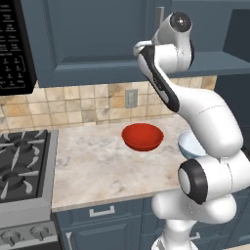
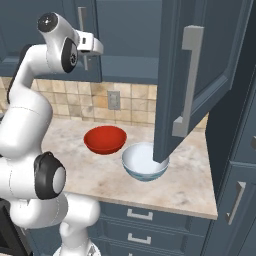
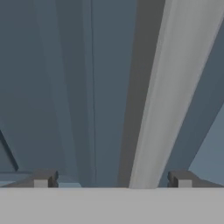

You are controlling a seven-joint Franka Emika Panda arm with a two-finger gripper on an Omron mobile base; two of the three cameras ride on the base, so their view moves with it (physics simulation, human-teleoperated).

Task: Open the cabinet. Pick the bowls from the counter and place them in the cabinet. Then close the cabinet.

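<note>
A: Status?
B: I see the cabinet's right door swung open. Left door shut; my gripper sits at its bar handle, fingers spread wide, handle between them, nothing clamped. Both bowls are well below the hand on the counter: red bowl, white bowl just beside it. Placing and closing remain.
A: Anything hidden?
B: Can't tell if the fingertips touch the handle. The open door covers part of the white bowl.

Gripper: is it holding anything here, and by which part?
Nothing held. The gripper is open, its fingertips either side of the cabinet door's handle, not clamped.
</note>
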